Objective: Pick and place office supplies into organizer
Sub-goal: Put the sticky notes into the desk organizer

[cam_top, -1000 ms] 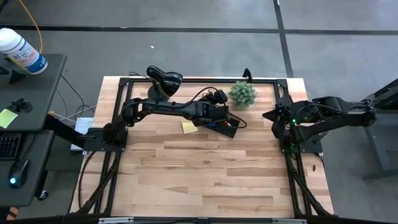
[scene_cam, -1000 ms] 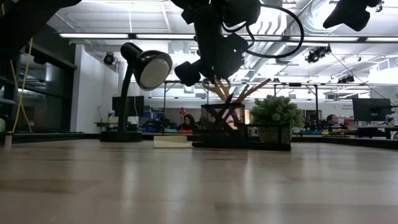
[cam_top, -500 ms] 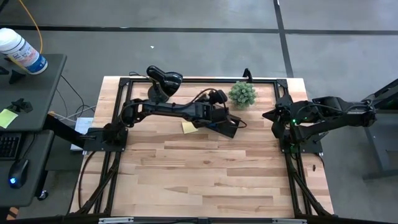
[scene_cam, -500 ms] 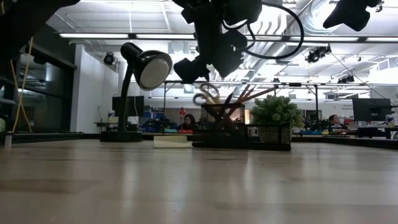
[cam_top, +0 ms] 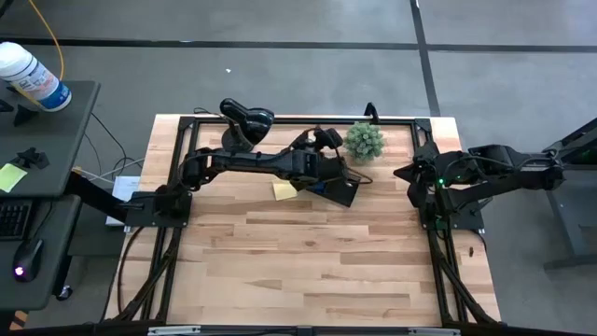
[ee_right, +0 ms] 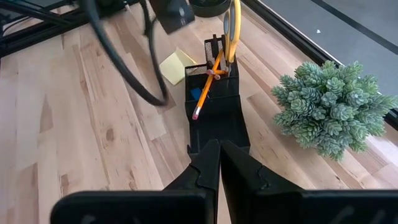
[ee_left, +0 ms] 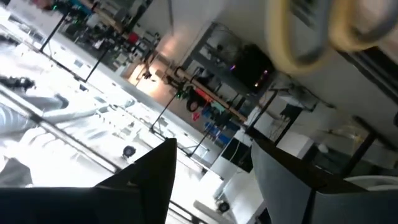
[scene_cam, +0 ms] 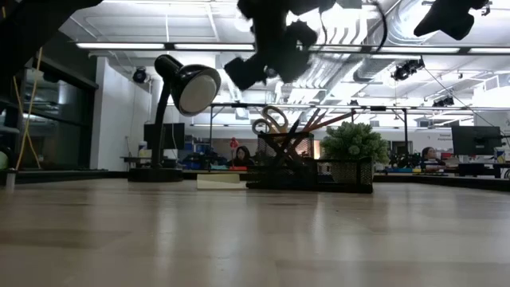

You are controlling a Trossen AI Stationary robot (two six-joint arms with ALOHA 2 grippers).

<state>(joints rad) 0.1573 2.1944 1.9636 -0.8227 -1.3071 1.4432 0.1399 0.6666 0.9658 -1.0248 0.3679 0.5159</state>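
The black mesh organizer (cam_top: 336, 189) stands on the table near the far edge, and also shows in the low view (scene_cam: 288, 163) and the right wrist view (ee_right: 214, 112). Yellow-handled scissors (ee_right: 231, 28) stand handles-up in its tall cup (scene_cam: 271, 122), beside an orange pencil (ee_right: 208, 81). A blue block (ee_right: 196, 94) lies in a lower compartment. The yellow sticky-note pad (cam_top: 283, 190) lies flat on the table to the organizer's left. My left gripper (scene_cam: 247, 73) hangs open and empty above the organizer (ee_left: 211, 155). My right gripper (ee_right: 219, 162) is shut and empty at the table's right edge (cam_top: 403, 173).
A small green potted plant (cam_top: 363, 141) stands just right of the organizer. A black desk lamp (cam_top: 244, 121) stands at the far left, its head (scene_cam: 195, 86) raised over the table. The table's near half is bare wood (cam_top: 308, 261).
My left gripper has let go of the scissors and risen above the organizer. The scissors have dropped into the tall cup and now stand there handles-up.
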